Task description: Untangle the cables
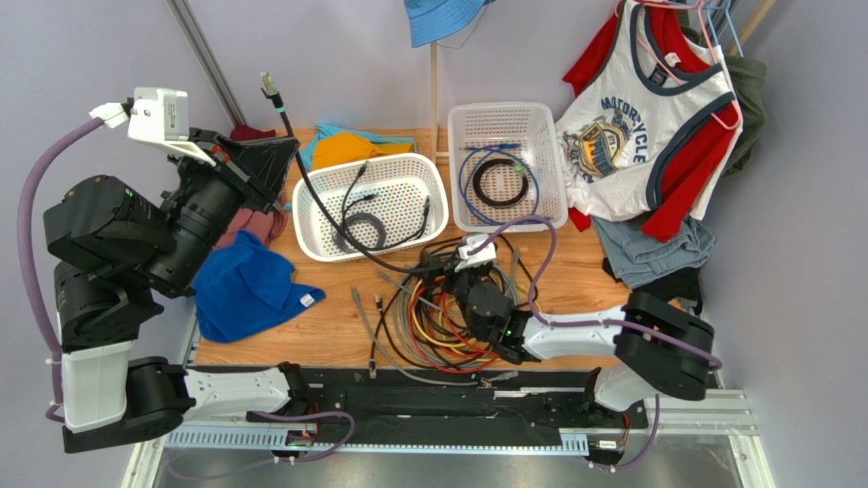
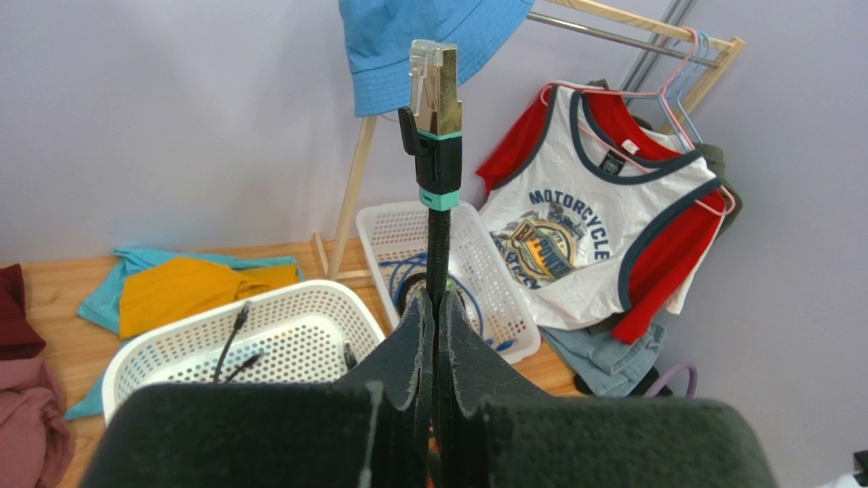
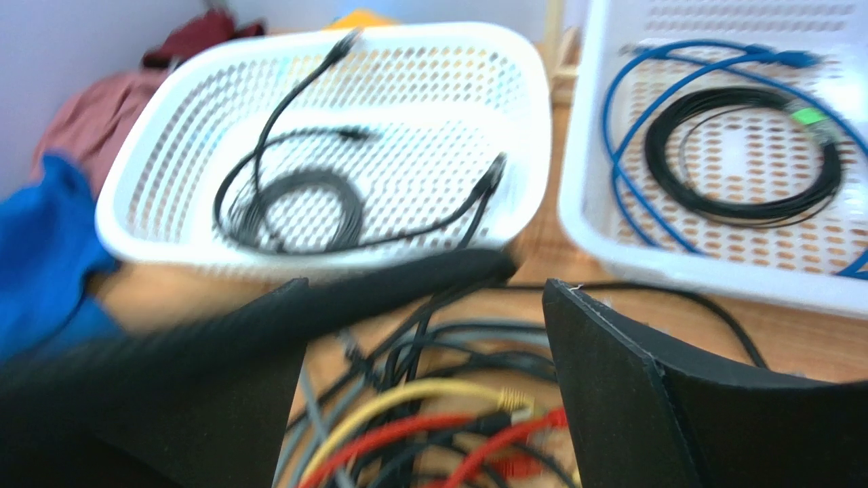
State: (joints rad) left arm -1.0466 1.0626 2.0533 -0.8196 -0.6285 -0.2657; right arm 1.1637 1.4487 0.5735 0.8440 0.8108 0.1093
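White baskets (image 1: 402, 183) number two, the left hand (image 2: 436, 310) pinching one black cable (image 2: 439, 219), the right hand (image 3: 428, 290) spread above the cables (image 1: 433, 325).

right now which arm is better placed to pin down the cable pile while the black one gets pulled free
Right: the right gripper hangs open just above the tangled cables. The left gripper is raised off to the side and shut on the black cable, so it is busy.

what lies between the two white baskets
Only a narrow strip of bare wooden table separates the left basket and the right basket; the top and right wrist views both show it.
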